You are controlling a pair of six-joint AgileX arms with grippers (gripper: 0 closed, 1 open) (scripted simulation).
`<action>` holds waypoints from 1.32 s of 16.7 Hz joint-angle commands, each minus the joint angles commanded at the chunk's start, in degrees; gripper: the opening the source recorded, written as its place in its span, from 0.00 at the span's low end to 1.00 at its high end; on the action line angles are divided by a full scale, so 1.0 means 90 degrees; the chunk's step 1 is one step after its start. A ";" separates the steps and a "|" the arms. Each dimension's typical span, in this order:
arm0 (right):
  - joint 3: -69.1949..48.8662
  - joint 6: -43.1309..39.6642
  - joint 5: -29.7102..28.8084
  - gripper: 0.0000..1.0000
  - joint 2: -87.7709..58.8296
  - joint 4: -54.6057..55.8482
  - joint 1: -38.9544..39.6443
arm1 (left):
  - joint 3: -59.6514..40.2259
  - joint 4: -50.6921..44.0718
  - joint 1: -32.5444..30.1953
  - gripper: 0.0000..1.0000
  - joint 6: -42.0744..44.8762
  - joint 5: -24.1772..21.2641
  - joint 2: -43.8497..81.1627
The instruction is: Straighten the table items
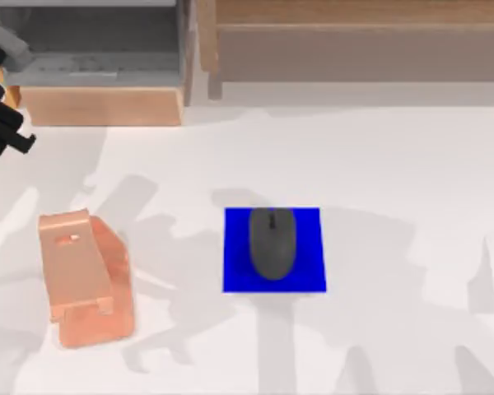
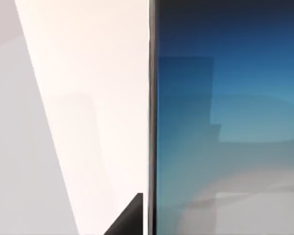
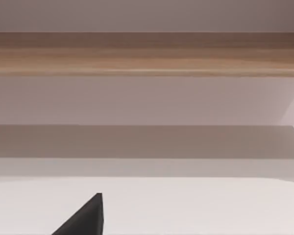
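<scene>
The table is mostly sorted: the mouse sits square on the blue pad, roughly mid-table. Left of the pad is the copper-pink stand, with nothing on it. The left gripper hovers at the far left edge, back from the stand near the shelving. Its wrist view has the smartphone right up close, so I'd guess it's carrying it, though whether the fingers are clamped I can't tell. Tip: bring it over the stand, match the tilt, lower gently into the lip. The right arm looks parked, facing the shelving.
</scene>
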State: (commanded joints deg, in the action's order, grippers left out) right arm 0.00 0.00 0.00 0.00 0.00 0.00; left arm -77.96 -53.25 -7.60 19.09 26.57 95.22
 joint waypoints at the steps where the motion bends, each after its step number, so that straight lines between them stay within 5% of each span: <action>1: 0.0000 0.0000 0.0000 1.00 0.0000 0.0000 0.0000 | 0.0169 0.0037 -0.0511 0.00 -0.0721 0.0391 -0.0383; 7: 0.0000 0.0000 0.0000 1.00 0.0000 0.0000 0.0000 | 0.1735 0.0334 -0.3583 0.00 -0.5051 0.2443 -0.2574; 12: 0.0000 0.0000 0.0000 1.00 0.0000 0.0000 0.0000 | 0.3468 0.0600 -0.5532 0.00 -0.7768 0.3422 -0.3856; 16: 0.0000 0.0000 0.0000 1.00 0.0000 0.0000 0.0000 | 0.4429 0.0707 -0.6295 0.00 -0.8838 0.3711 -0.4311; 22: 0.0000 0.0000 0.0000 1.00 0.0000 0.0000 0.0000 | 0.4548 0.0709 -0.6369 0.00 -0.8958 0.3733 -0.4330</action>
State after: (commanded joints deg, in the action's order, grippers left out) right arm 0.00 0.00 0.00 0.00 0.00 0.00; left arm -37.02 -46.86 -64.92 -61.53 60.17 56.25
